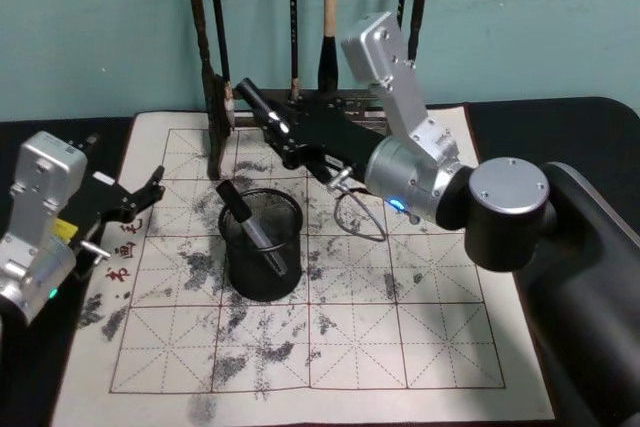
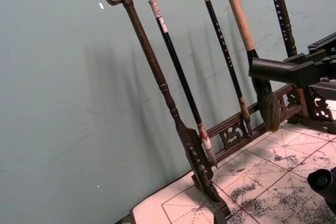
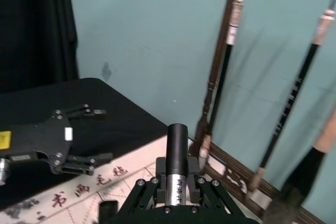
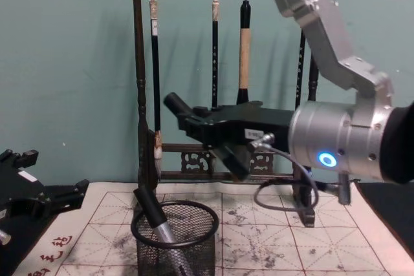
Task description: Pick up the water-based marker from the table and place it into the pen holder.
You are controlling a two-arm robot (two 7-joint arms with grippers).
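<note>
Head view — the right pincer (image 1: 262,110) is hanging above and behind the pen holder (image 1: 260,243), gripping a water-based marker (image 1: 256,103) whose dark end is pointing up and to the left. A second marker (image 1: 252,224) is leaning inside the holder, which is standing on the calligraphy cloth (image 1: 400,327) of the worktop (image 1: 560,117). The left pincer (image 1: 150,190) is resting over the cloth's left edge with its fingers spread wide, holding nothing.

Left wrist view — the brush rack (image 2: 173,114) is standing against the wall, and the held marker's tip (image 2: 270,69) is entering from the side.

Right wrist view — the marker (image 3: 177,156) is sitting clamped between the right pincer's fingers (image 3: 202,190), while the left pincer (image 3: 92,135) is lying farther off, fingers apart.

Chest view — the right pincer (image 4: 187,117) is holding its marker (image 4: 176,105) well above the holder's rim (image 4: 174,208); the other marker (image 4: 155,218) is slanting in the mesh cup.
</note>
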